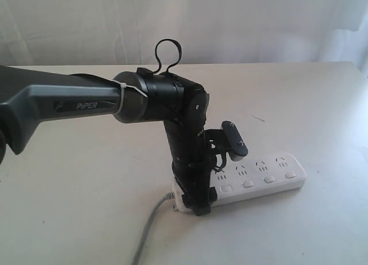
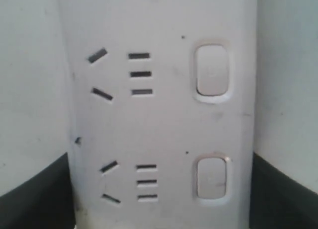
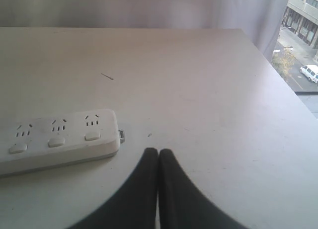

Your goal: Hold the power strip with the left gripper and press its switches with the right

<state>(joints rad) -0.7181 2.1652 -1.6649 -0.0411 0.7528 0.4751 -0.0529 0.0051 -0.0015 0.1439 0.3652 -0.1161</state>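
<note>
From the left edge of the exterior view a grey and black arm (image 1: 69, 107) reached across the white worktop (image 1: 75, 219) and bent straight down, with a loop of black cable (image 1: 168, 52) standing above its elbow. The left gripper (image 1: 194, 203) stood over the left end of the power strip (image 1: 261, 177), one finger on each long side. In the left wrist view the black fingers (image 2: 35, 199) sat just beside the strip's two long edges, and the white bar filled the space between them. Whether they pressed on it or only flanked it could not be told.

Below the gripper a grey cord (image 1: 148, 230) left that end of the strip and ran to the bottom edge of the view. The strip lay flat on the worktop, slanting slightly upward to the right, with its sockets (image 1: 261, 163) along the far side and its switches (image 1: 248, 184) along the near side. Four switches showed to the right of the gripper.

Past the strip's rounded right end the worktop lay open to the edge of the view. Behind the strip it ran open to the pale curtain (image 1: 241, 23), apart from one small dark speck (image 1: 259, 118). The right gripper (image 3: 158, 158), seen only in its own wrist view, was closed finger against finger and held nothing. It was apart from the strip's end, with open worktop around it.
</note>
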